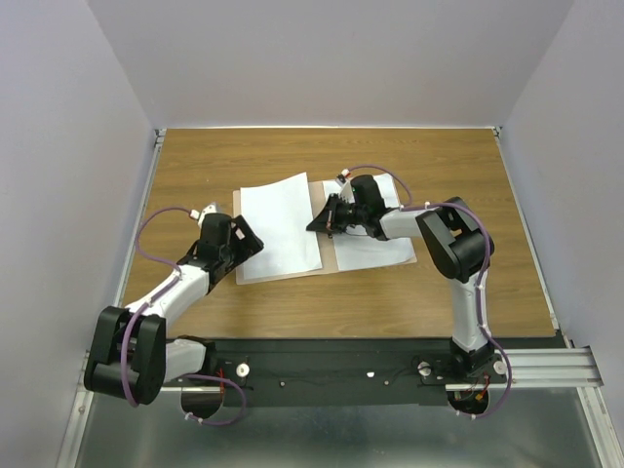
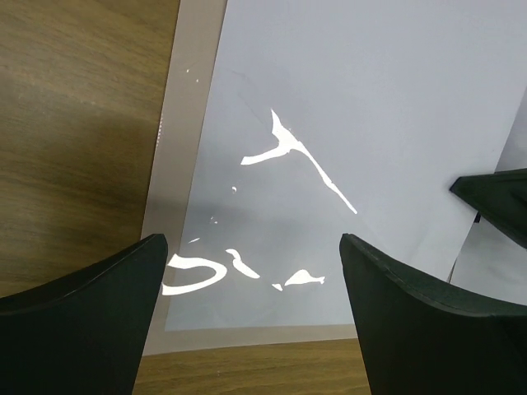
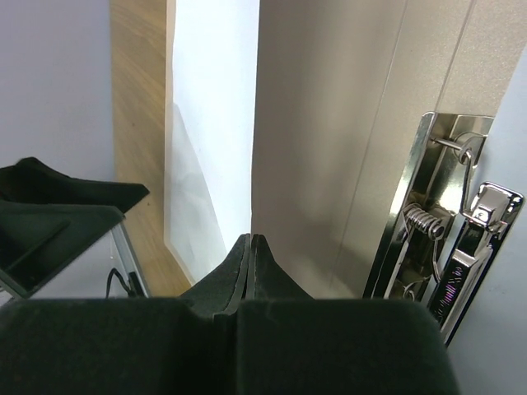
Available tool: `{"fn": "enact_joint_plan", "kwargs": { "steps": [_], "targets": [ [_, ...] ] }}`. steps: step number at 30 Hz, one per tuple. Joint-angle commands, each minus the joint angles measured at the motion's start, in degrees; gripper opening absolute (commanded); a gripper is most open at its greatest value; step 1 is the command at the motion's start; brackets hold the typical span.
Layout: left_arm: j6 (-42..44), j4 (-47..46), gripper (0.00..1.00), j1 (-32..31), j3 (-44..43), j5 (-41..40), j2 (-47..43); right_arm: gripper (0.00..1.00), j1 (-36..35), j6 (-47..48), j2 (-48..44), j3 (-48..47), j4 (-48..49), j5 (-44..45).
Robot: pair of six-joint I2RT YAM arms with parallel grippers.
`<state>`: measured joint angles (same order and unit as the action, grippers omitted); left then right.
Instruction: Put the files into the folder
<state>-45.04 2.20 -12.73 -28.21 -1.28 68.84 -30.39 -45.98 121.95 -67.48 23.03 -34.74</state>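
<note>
Top view: wooden tabletop (image 1: 195, 156), pinkish-tan folder (image 1: 331, 255) lying open at centre.

- First file (image 1: 278, 229), a white sheet, on the folder's 9 o'clock half. Its 12 o'clock corner runs past the folder's far edge.
- Left wrist view: bright glare streaks across this sheet, so the clear leaf (image 2: 329, 123) lies over it. A tan border of folder shows along its 9 o'clock and 6 o'clock sides.
- Second file (image 1: 375, 249), also white, on the 3 o'clock half, partly hidden under the right arm.
- Metal spring clip (image 3: 436, 239) on the folder's inner face, at 3 o'clock of the right fingertips in the right wrist view.

Left tool (image 1: 244, 246): released, jaws spread wide. It sits at the folder's 7 o'clock corner, fingers straddling the 9 o'clock edge of the covered sheet. Cannot tell whether it touches.

Right tool (image 1: 322, 222): clenched, jaws pressed flat together on the 3 o'clock edge of the clear leaf, near the folder's middle. That edge looks slightly raised off the folder. Cannot tell whether the first file's edge is caught in the pinch as well.

Both tools stand well apart, with the first file between them.
</note>
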Motion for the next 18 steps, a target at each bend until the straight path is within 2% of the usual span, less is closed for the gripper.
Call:
{"fn": "enact_joint_plan", "kwargs": {
  "steps": [1,9,18],
  "targets": [
    [1.53,2.64,0.95,1.3,-4.13,-4.35,-0.2,0.01,-0.46,1.33,1.45,-0.28,-0.88,1.08],
    [1.97,0.71,0.95,3.06,-6.51,-2.94,6.74,0.01,-0.46,1.5,1.54,-0.54,-1.14,0.55],
    [1.71,-1.58,0.95,3.59,-4.84,-0.66,9.03,0.01,-0.46,1.94,2.15,-0.98,-1.23,-0.59]
  ]
}}
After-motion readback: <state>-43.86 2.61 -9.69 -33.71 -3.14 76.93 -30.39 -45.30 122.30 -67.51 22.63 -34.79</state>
